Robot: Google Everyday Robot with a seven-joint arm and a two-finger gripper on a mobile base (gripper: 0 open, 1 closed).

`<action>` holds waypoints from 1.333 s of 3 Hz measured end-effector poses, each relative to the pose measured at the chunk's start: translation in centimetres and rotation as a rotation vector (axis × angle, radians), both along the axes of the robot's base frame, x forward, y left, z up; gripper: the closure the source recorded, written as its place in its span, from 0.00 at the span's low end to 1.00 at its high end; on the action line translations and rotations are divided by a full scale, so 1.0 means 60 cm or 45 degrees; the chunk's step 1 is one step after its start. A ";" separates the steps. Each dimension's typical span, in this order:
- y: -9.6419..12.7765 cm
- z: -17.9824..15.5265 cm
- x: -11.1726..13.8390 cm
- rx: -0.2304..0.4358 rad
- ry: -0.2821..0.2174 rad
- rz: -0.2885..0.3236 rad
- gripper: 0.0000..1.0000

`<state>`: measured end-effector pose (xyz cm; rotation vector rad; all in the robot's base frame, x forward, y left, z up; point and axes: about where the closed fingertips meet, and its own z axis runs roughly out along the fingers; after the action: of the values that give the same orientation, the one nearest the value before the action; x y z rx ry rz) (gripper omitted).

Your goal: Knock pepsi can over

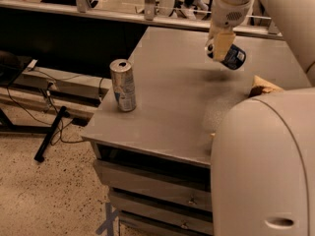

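Hidden by my own rig: a white robot casing (266,166) fills the lower right and covers the table's near right corner, so I cannot see what lies there.
Cut off: the snack bag (263,85) shows only as a crumpled tan tip above that casing; its print is out of my sight.
Arm: the white arm (236,4) enters from the top right and reaches down over the far part of the table.
Gripper: the gripper (222,47) hangs at the arm's end, a tan part lying across the can's upper left.
Gripper state: it grips the can.
Pepsi can: the pepsi can (235,58) is tilted, touching the gripper on its lower right, over the far right of the table.
Contact with table: a dark shadow lies below the can; its base is clear of the surface.
Silver can: the tall silver can (123,85) stands upright near the left edge, well apart from the gripper.
Table: the grey table (172,107) has bare surface between the two cans.
Edges: the front edge drops to drawers (147,181); the left edge drops to speckled floor (44,195) with cables.
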<state>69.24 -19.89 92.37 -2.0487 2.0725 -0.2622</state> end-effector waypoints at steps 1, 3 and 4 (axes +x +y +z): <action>0.042 -0.089 -0.059 0.003 0.195 0.090 0.96; 0.071 -0.131 -0.105 0.177 0.365 0.153 0.43; 0.078 -0.103 -0.098 0.282 0.346 0.166 0.19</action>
<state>63.34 -15.20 86.17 -2.1665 1.9916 0.2697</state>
